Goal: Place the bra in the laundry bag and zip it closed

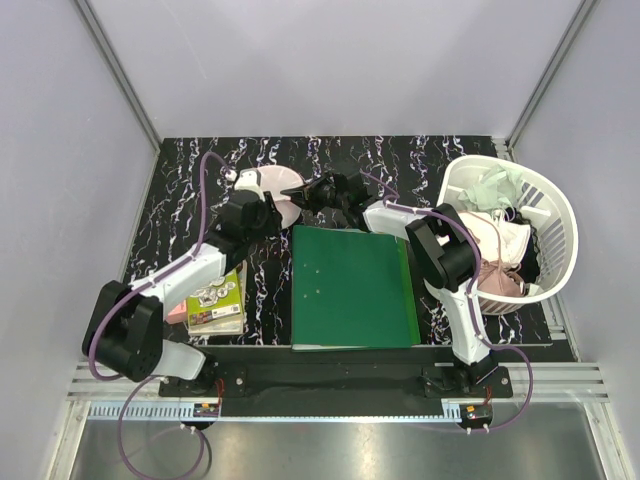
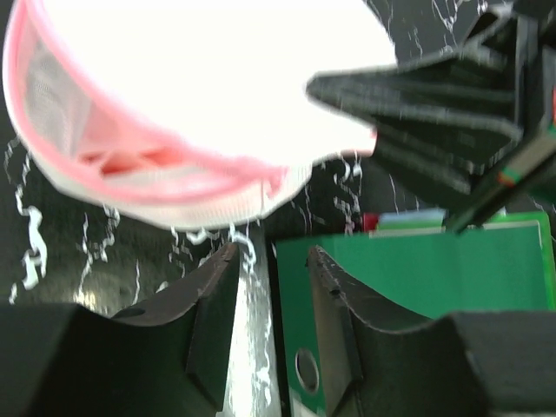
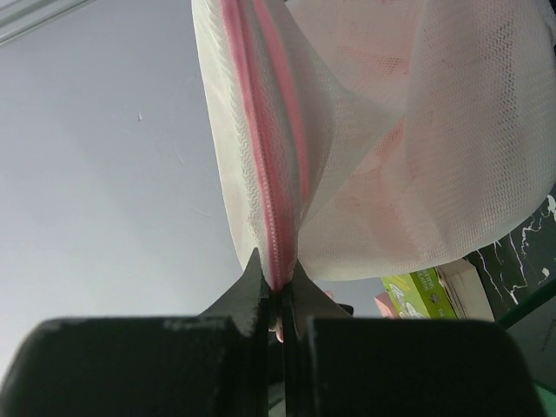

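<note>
Holding the laundry bag (image 3: 486, 104) above the far middle of the worktop (image 1: 180, 190), our right tool (image 3: 278, 280) is clamped on its zip (image 3: 265, 174); our left tool (image 2: 271, 254) stands part open and empty just below. We judge the bra (image 3: 369, 213) packed, pink through the mesh, with some zipping left.

Green binder (image 1: 352, 288) mid-table, white basket (image 1: 570, 230) right, booklet (image 1: 215, 300) left.
</note>
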Available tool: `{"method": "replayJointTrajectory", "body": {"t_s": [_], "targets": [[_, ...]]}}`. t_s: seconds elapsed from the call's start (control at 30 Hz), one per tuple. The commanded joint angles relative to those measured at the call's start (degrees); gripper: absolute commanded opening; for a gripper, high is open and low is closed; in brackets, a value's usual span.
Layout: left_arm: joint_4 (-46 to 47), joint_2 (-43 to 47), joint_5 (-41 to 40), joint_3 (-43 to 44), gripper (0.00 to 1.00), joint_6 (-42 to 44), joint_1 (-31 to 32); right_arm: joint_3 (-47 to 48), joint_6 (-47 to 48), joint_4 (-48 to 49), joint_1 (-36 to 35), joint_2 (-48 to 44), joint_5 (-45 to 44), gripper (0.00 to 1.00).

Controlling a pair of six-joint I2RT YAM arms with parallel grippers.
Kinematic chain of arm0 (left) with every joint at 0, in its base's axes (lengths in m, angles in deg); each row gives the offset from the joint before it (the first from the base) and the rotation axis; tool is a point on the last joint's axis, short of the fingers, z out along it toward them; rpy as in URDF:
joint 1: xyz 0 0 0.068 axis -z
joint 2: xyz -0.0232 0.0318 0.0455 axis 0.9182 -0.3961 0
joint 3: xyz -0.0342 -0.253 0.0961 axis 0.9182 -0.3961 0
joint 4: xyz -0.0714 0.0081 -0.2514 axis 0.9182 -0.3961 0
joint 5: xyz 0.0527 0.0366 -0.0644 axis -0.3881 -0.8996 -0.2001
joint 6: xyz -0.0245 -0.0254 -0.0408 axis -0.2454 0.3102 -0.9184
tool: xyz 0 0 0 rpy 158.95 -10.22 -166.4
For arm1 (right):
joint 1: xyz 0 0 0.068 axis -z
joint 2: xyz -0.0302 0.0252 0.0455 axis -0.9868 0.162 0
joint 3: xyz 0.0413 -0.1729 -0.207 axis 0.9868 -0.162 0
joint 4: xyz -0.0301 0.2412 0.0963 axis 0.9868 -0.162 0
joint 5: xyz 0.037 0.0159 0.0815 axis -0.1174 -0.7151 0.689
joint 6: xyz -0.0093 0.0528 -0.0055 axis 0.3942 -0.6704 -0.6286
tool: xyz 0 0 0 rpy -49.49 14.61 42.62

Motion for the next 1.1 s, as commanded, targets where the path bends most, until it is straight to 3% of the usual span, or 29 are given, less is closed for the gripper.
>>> {"method": "replayJointTrajectory", "body": {"t_s": [0.0, 0.23, 0.47, 0.5, 0.6, 0.83, 0.97, 1.0, 1.07], "targets": [[4.2, -2.3, -3.3, 5.1, 0.41, 2.6, 0.2, 0.1, -0.6, 2.8, -0.5, -2.4, -0.8, 0.00], [1.4, -5.9, -5.7, 9.1, 0.33, 2.8, 0.2, -0.3, -1.1, 3.4, -0.5, -2.4, -0.5, 0.00], [-2.2, -8.3, -8.5, 12.0, 0.10, 2.7, 0.0, -1.1, -1.0, 3.9, -0.6, -3.2, -0.3, 0.00], [-2.8, -8.5, -9.5, 12.2, 0.02, 2.8, -0.1, -1.2, -1.1, 4.0, -0.4, -3.4, -0.3, 0.00], [-6.1, -8.7, -11.2, 12.3, 0.00, 2.3, -1.4, -1.4, 0.6, 3.7, -0.4, -3.5, 0.2, 0.00], [-9.0, -5.1, 1.5, 6.9, 0.00, -0.5, -14.1, 4.3, 17.3, -2.8, 2.2, -1.0, 4.0, 0.00], [-9.4, -4.2, 8.7, 6.3, 0.00, 0.2, -15.4, 14.7, 26.6, -11.7, 4.5, 5.2, 11.4, 0.00], [-9.0, -4.7, 11.6, 6.4, 0.00, 0.1, -15.4, 18.2, 29.0, -15.0, 5.1, 6.8, 12.9, 0.04], [-4.1, -5.5, 20.6, 5.7, 0.00, -1.9, -15.2, 26.1, 35.4, -23.5, 6.2, 9.3, 13.7, 0.27]]}}
